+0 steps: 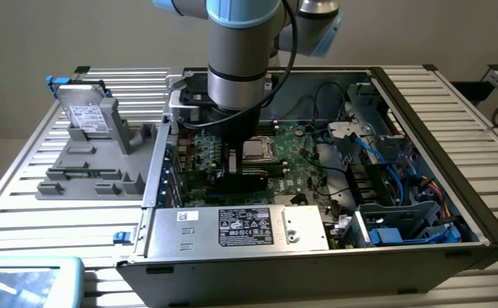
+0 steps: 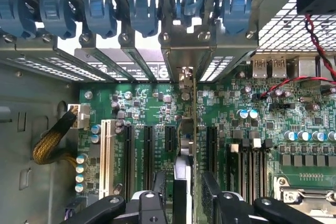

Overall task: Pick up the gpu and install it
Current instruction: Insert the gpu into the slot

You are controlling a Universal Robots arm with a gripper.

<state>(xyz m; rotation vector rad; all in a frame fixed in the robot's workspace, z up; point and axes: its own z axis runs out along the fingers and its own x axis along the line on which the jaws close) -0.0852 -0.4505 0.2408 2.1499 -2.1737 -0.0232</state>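
black gripper (image 2: pixel 181 205) fingers (image 2: pixel 152 203) sit closest to the wrist camera, part open on either side of the gpu (image 2: pixel 188 145), which stands on edge between them. not pinching the card, as far as i can judge; the pads themselves are partly hidden by the card.

gpu: seen edge-on in the wrist view, upright, running from between the fingers toward the rear wall of the case, its silver end bracket (image 2: pixel 185 51) lined up with one of the rear slot openings. lower edge looks to be at or in a black expansion slot on the motherboard (image 2: pixel 252 103); whether it is fully seated i cannot tell.

progress, as judgement: pickup done, card carried into the case and aligned over its slot. left: confirm seating. blue retention clips (image 2: pixel 100 11) along the rear wall look not yet closed over the bracket.

exterior view: arm (image 1: pixel 240 58) reaches straight down into the open computer case (image 1: pixel 454 128), wrist low over the board, just to the exterior view's left of the cpu socket (image 1: pixel 258 151).

counts: one arm, one gripper, one gpu. six blue clips along the rear wall in the wrist view. one grey parts tray (image 1: pixel 95 173) outside the case at the exterior view's left, with one grey drive (image 1: pixel 86 115) propped up on it. one power supply (image 1: pixel 240 228) with a label at the near edge of the case.
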